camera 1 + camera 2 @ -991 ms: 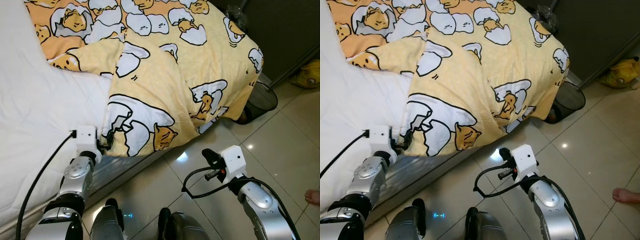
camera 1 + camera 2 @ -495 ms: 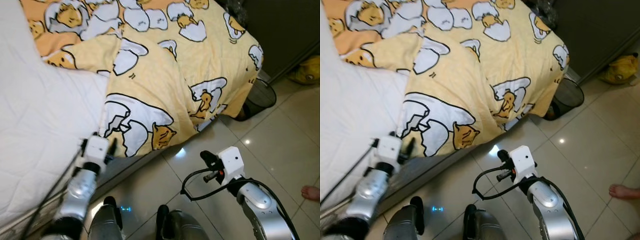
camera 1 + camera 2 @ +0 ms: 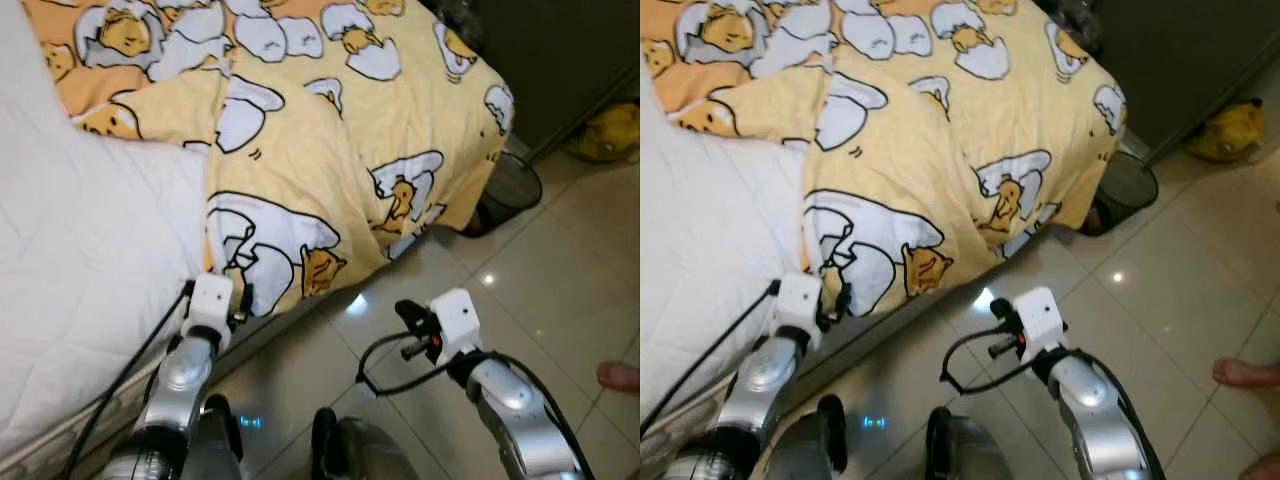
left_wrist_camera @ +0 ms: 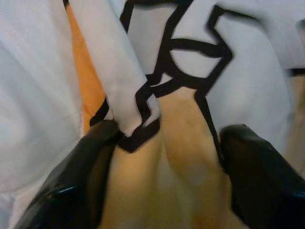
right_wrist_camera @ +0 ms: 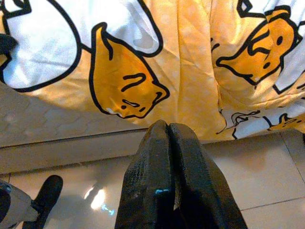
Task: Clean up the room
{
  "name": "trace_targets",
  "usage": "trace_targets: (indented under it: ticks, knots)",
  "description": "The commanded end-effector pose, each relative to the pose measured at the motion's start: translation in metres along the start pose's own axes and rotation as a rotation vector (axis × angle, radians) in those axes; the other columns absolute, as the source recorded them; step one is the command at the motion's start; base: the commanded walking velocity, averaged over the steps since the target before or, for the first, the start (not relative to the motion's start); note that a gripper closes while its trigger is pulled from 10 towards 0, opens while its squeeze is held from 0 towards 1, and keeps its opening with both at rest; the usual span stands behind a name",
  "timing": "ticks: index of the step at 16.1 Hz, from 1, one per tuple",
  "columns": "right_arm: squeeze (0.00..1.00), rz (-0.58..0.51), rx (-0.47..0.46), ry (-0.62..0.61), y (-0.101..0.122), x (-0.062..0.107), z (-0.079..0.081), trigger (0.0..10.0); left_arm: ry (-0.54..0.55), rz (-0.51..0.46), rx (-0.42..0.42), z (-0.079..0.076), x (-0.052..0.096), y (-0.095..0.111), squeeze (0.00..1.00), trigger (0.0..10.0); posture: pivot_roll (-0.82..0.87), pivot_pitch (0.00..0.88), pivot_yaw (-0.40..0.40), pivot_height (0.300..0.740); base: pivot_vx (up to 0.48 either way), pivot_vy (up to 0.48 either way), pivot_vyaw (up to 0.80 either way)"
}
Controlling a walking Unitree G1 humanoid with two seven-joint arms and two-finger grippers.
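Observation:
A yellow blanket [image 3: 330,130] printed with cartoon eggs covers the right half of the bed and hangs over its side. My left gripper [image 3: 240,300] is at the blanket's hanging lower corner by the bed edge. In the left wrist view its fingers [image 4: 81,176] stand wide apart, open, with a fold of the blanket [image 4: 162,119] lying between them. My right gripper [image 3: 408,315] hovers over the tiled floor below the blanket's hem. Its fingers [image 5: 167,138] are pressed together, shut, holding nothing.
Bare white mattress [image 3: 90,260] fills the left. A black mesh wastebasket [image 3: 510,185] stands at the bed's far corner, a yellow plush toy [image 3: 605,135] lies beyond it by a dark cabinet [image 3: 560,50]. A person's foot [image 3: 618,375] rests on the tiles at right.
My left arm has swung right along the bed edge, bringing its gripper over the blanket's corner. The head view has shifted slightly. The right arm has hardly moved.

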State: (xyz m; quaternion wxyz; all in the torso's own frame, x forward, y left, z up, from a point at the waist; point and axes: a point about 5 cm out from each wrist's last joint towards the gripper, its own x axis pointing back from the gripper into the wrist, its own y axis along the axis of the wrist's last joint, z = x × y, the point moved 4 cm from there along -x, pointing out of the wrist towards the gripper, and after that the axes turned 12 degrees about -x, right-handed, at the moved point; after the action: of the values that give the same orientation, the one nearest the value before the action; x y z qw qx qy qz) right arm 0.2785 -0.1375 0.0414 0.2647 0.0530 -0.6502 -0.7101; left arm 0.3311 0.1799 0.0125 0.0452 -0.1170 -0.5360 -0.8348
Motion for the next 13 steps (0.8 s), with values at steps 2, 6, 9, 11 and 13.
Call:
trace_targets:
  ticks: [2, 6, 9, 11, 13]
  knots:
    - [0.00, 0.033, -0.014, -0.020, -0.009, 0.006, -0.007, 10.0, -0.004, 0.143, -0.013, -0.007, 0.008, -0.031, 0.00, 0.0, -0.16, 0.253, -0.180, 0.740, 0.000, 0.000, 0.00]
    - [0.00, 0.034, -0.007, -0.028, -0.008, 0.009, -0.009, 10.0, 0.038, 0.220, 0.021, 0.008, 0.005, -0.038, 0.00, 0.0, -0.18, 0.256, -0.177, 0.740, 0.000, 0.000, 0.00]
    - [0.00, 0.036, -0.005, -0.033, -0.009, 0.009, -0.010, 10.0, 0.034, 0.233, 0.055, 0.010, 0.006, -0.042, 0.00, 0.0, -0.18, 0.259, -0.178, 0.740, 0.000, 0.000, 0.00]
    - [0.00, 0.040, -0.004, -0.026, -0.009, 0.007, -0.008, 10.0, -0.017, 0.261, 0.035, 0.001, 0.010, -0.050, 0.00, 0.0, -0.17, 0.261, -0.179, 0.740, 0.000, 0.000, 0.00]
    - [0.00, 0.040, -0.004, -0.023, -0.009, 0.005, -0.008, 10.0, -0.060, 0.249, -0.013, -0.006, 0.012, -0.051, 0.00, 0.0, -0.16, 0.264, -0.184, 0.740, 0.000, 0.000, 0.00]
